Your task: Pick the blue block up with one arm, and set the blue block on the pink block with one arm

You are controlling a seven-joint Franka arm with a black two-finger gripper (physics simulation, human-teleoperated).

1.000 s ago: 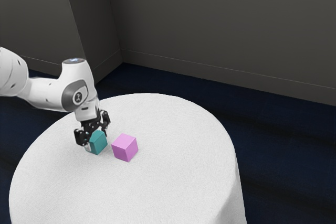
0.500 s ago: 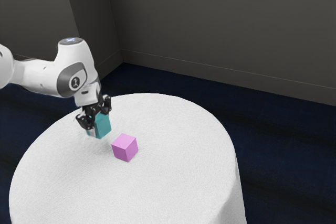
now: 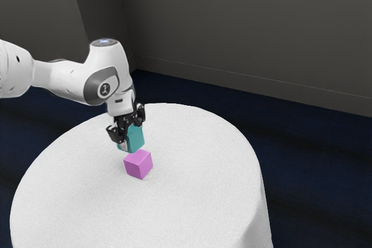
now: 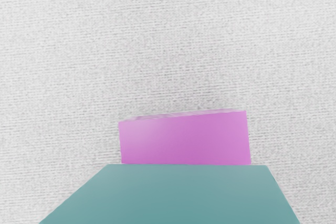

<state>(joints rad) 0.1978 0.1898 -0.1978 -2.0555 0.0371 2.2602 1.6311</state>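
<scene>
My black gripper (image 3: 127, 136) is shut on the blue-green block (image 3: 135, 139), which hangs in the air just above the table. The pink block (image 3: 138, 164) rests on the white round table (image 3: 192, 196), directly below and slightly toward the exterior view's right of the held block. A small gap separates the two blocks. In the wrist view the blue-green block (image 4: 173, 195) looms large under my hand, with the pink block (image 4: 184, 139) just beyond it on the cloth.
The round table's edge curves down toward the exterior view's right and front. Dark floor and grey walls surround it. White cloth (image 4: 157, 40) lies beyond the pink block.
My arm lifted the blue-green block off the table and carried it toward the exterior view's right, from beside the pink block to just above it.
</scene>
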